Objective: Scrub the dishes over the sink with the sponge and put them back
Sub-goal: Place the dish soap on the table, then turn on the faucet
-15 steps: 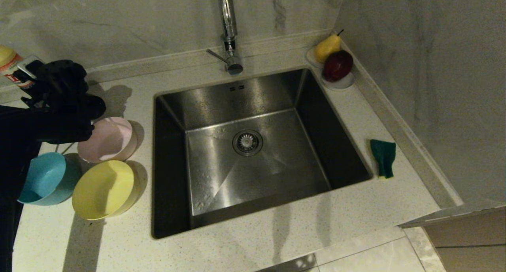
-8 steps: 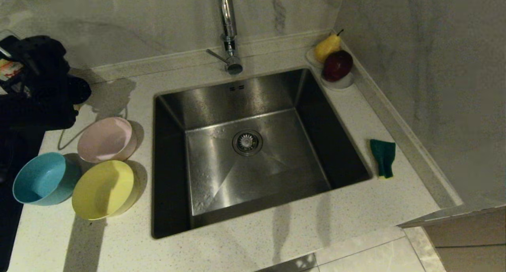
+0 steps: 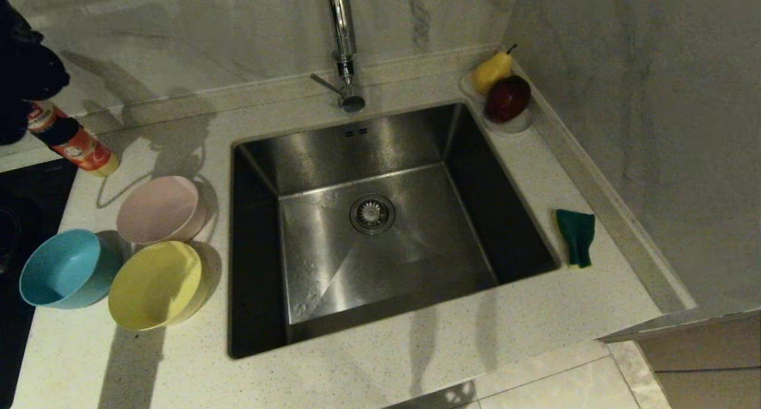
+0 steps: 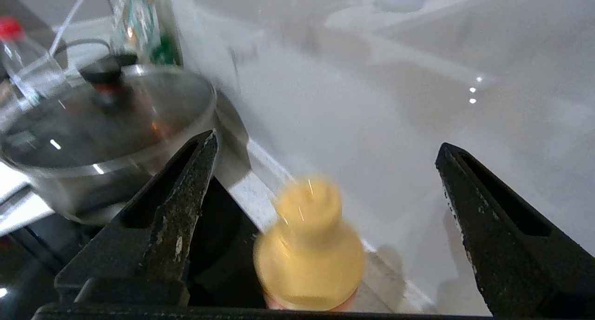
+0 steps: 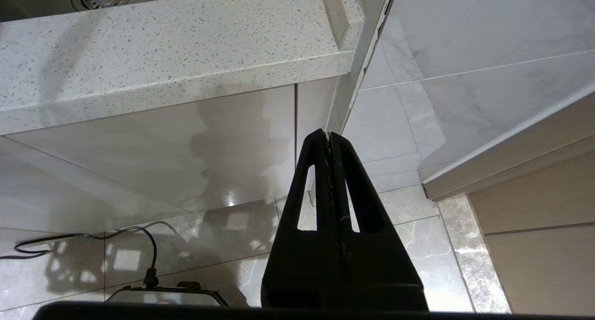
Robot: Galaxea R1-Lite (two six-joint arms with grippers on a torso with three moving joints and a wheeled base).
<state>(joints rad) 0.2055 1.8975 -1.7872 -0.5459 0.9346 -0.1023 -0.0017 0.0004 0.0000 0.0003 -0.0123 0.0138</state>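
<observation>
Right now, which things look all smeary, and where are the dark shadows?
Left wrist view: the yellow-capped bottle between the open left pincer tips looks smeared, and so does the glass pot lid. Head view: soft shadows streak the speckled white counter before the steel sink.

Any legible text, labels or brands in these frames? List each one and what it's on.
None can be read.
Squeeze bottle, red-and-white label: print too small and blurred.
Green-labelled bottle behind the glass-lidded pot: label blurred.
Sink, bowls and sponge: no markings visible.
</observation>
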